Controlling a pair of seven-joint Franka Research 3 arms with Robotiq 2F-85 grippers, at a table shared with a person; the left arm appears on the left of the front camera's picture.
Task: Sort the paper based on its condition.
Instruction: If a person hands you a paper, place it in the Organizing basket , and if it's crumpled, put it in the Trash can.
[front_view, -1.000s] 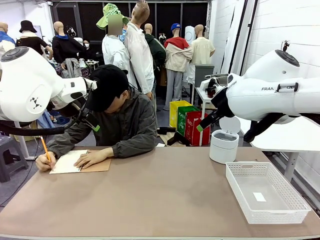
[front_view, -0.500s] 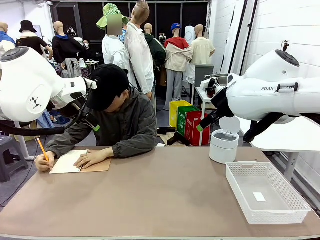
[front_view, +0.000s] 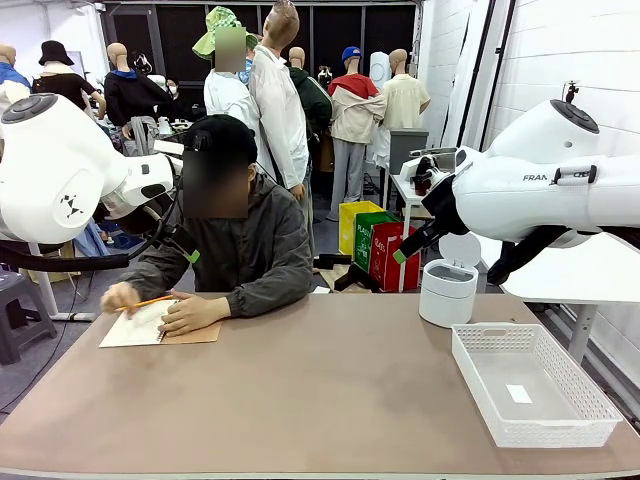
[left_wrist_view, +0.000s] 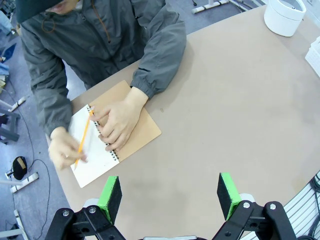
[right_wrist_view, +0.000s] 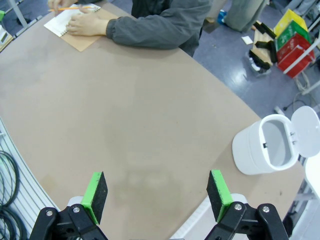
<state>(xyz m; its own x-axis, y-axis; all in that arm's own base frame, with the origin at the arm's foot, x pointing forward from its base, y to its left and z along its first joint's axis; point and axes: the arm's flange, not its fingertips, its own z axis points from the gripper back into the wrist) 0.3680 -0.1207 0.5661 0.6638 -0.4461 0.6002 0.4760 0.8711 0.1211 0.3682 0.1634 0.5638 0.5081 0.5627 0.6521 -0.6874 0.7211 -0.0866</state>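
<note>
We count two grippers, one person with two hands, one pencil, one sheet of paper, one notebook, one bin and one basket, all on or above one brown table (front_view: 330, 400).

Item, left gripper (left_wrist_view: 168, 194): one. It is raised above the table's left part. Its jaws are spread wide, the green pads are well apart, and nothing is between them.

Item, pencil hand (front_view: 121, 297): one. It holds one orange pencil (front_view: 148, 301) over the sheet.

Item, the paper (front_view: 130, 328): one white sheet. It lies flat on the far left part of the table, in front of the person and just left of the spiral of the notebook (front_view: 205, 336). Its long axis runs along that spiral, roughly from the person's side toward ours. We cannot tell whether it is bound or loose.

Item, notebook: one. Its brown card cover lies flat to the right of the sheet and meets it at the spiral.

Item, other hand (front_view: 190, 315): one. It rests across the spiral, on both the sheet and the cover.

Item, bin (front_view: 447, 292): one, white and round. Its lid is tipped up, and it stands on the far right part of the table.

Item, right gripper (right_wrist_view: 156, 194): one. It is raised above the table with its jaws equally wide, and it grips nothing.

Item, basket (front_view: 555, 432): one, white mesh. It sits at the near right corner, well apart from the paper. One small white slip (front_view: 518, 394) lies on its floor.
</note>
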